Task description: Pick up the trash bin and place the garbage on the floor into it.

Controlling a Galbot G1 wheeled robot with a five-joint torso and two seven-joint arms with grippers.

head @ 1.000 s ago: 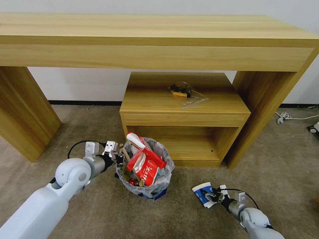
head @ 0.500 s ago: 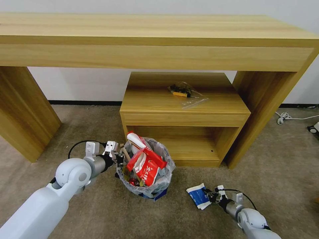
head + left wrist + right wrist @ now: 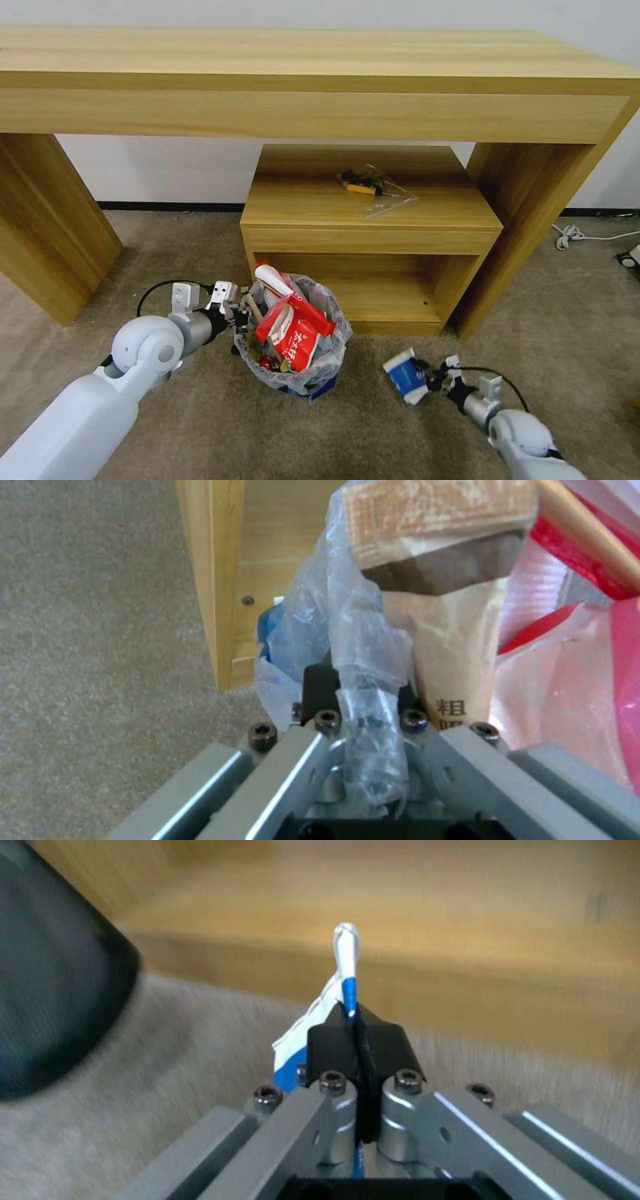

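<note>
Right tool (image 3: 433,382) pinches blue wrapper (image 3: 407,376) above floor (image 3: 373,433)

Bag (image 3: 353,645) hides left gripper's (image 3: 360,690) fingertips.

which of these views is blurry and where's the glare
Right wrist view: trash bin and floor smeared; right gripper shut on the blue-white wrapper, sharp. Left wrist view: sheen on the bin's plastic bag. Head view: sharp, desk edges bowed.
</note>
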